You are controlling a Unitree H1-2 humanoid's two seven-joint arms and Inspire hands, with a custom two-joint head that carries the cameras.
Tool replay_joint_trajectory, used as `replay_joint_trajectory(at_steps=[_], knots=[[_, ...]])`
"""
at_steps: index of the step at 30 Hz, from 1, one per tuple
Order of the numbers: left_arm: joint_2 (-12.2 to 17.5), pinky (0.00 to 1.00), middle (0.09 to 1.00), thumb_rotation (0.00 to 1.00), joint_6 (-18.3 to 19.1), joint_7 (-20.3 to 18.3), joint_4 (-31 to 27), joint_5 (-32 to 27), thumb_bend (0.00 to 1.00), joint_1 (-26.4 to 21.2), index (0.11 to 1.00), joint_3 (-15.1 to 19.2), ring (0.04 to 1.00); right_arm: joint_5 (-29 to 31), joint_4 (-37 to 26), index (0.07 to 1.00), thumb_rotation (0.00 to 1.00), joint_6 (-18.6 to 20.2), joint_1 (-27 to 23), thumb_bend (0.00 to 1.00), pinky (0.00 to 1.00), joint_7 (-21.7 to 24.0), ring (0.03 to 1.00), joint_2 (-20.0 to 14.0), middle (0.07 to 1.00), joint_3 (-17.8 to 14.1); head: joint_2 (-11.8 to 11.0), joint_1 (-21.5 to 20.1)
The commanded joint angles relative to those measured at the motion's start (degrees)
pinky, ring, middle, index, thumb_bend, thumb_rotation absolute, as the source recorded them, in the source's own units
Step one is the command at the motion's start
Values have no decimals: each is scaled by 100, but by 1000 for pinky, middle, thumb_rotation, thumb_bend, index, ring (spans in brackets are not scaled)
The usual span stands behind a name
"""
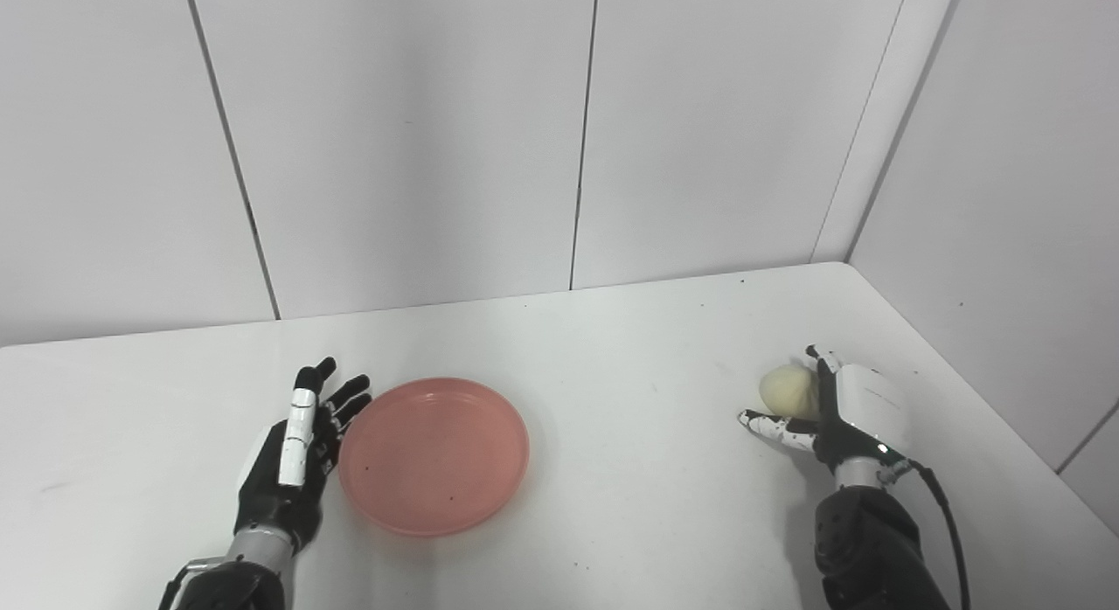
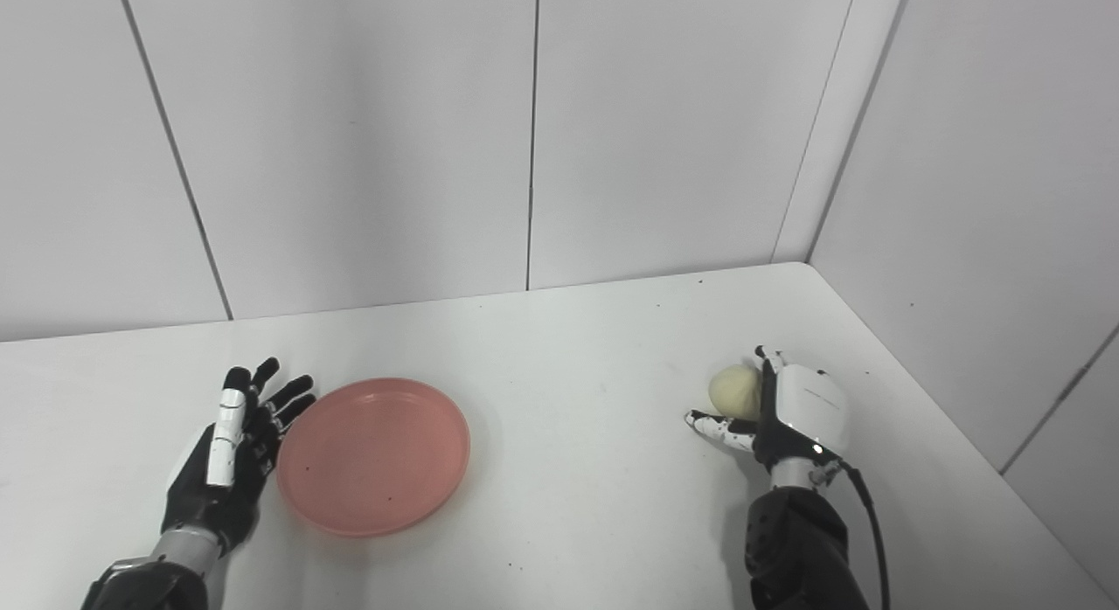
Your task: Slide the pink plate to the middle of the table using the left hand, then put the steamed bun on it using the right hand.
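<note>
The pink plate (image 1: 434, 454) lies flat on the white table (image 1: 629, 348), left of centre. My left hand (image 1: 297, 453) rests open at the plate's left rim, fingers stretched forward and touching or nearly touching the edge. A pale steamed bun (image 1: 788, 390) sits on the table at the right. My right hand (image 1: 839, 413) is open and cupped around the bun, palm against its right side. The thumb lies stretched out in front of the bun and a fingertip shows behind it. Whether the fingers press on the bun is hidden.
White wall panels (image 1: 402, 147) close off the table at the back and along the right side. A black cable (image 1: 948, 514) runs from my right wrist toward the bottom edge. Bare tabletop lies between the plate and the bun.
</note>
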Motion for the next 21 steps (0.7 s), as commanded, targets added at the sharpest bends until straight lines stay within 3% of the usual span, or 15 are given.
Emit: replay_joint_trajectory(at_steps=[1,15,16,17,20,21], knots=[[11,865,870,980,60,-48,-75,45,747,-37,961,-44,880,63,48,854,484,-190,-234,1000,969,-198,868,-183,888,41,6,9],[2,862,867,986,145,-46,-150,57,740,-25,961,-53,876,274,86,821,279,75,-257,924,905,-192,785,-347,846,266,20,9],[1,865,868,985,149,-47,-154,54,737,-25,961,-52,877,277,80,806,253,82,-257,900,884,-188,748,-345,817,262,20,9],[3,865,867,984,142,-49,-148,54,738,-26,959,-52,875,305,97,759,209,73,-263,881,835,-225,673,-339,728,246,28,9],[15,864,867,984,105,-66,-108,53,740,-35,959,-57,875,626,112,692,130,-167,-253,863,756,-367,605,-286,639,89,32,5],[15,863,867,984,108,-69,-112,49,741,-37,960,-58,874,784,116,657,71,-289,-245,857,598,-434,560,-260,606,17,35,5]])
